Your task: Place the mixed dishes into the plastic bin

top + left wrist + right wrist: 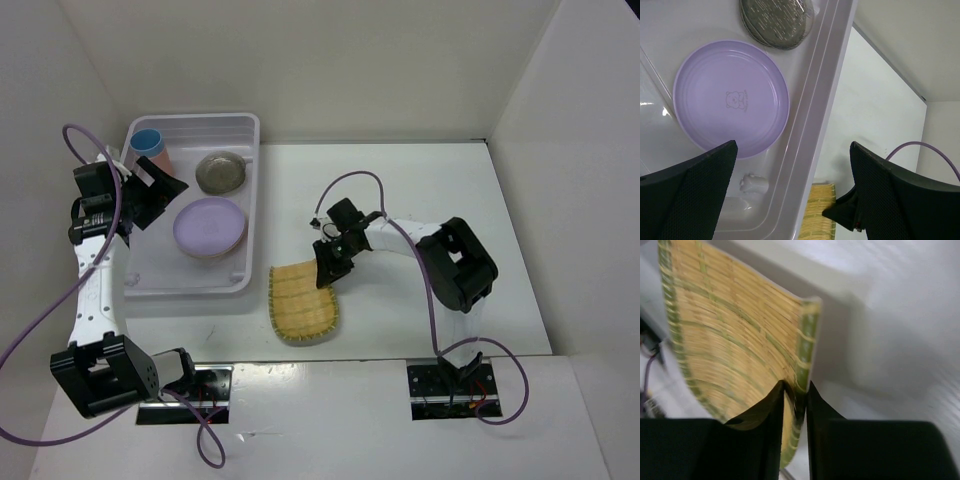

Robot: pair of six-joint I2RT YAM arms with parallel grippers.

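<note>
While I'm looking down from above, the plastic bin (254, 200) sits at the far left of the desk (430, 200), and most of the dishes are in it. There's a pink cup (160, 158) in the back left corner with a blue cup (147, 138) nested inside. The grey plates (221, 172) are stacked just beside it, and the lilac plate (209, 226) lies nearer the front. Another plate lies under the lilac one.

The yellow tray (303, 300) is out on the desk, just beside the bin's front right corner. The right gripper (335, 262) is down on the tray's far right corner. The left gripper (160, 198) hangs over the bin's left side, jaws spread wide with nothing in them.

From the left wrist camera you get both black fingers (700, 190) far apart at the bottom. The lilac plate, which has a little bear printed on it, and the grey plates are in the bin beyond them. A strip of the yellow tray peeks out past the bin's rim.

The right wrist camera is kinda blurry, but the two fingers are pinched narrow on the tray's green-edged rim. The ribbed yellow surface fans up and away to the left, and there's bare desk on the right.
</note>
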